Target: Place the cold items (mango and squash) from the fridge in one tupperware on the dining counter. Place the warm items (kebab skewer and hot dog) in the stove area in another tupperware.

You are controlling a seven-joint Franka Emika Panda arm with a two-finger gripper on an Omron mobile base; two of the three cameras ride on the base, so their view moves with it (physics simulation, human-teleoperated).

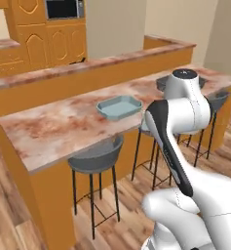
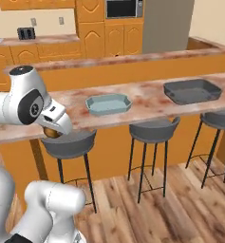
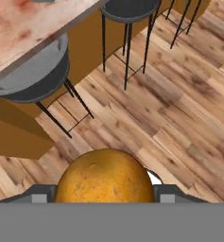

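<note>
Gripping the orange-yellow mango (image 3: 105,176), tool (image 3: 105,189) clamped around it, above wood floor (image 3: 179,104), beside stool (image 3: 30,78).

We counted two trays on the worktop (image 2: 147,102): one pale blue tupperware (image 2: 108,104) and one dark grey tupperware (image 2: 192,91). Three grey stools (image 2: 153,130) stood along its front in the right base view. One orange-yellow round fruit (image 3: 105,177) sat in the hand view. One microwave (image 2: 124,8) was set in the far cabinets, and one dark toaster (image 2: 26,33) stood on the back counter.
</note>
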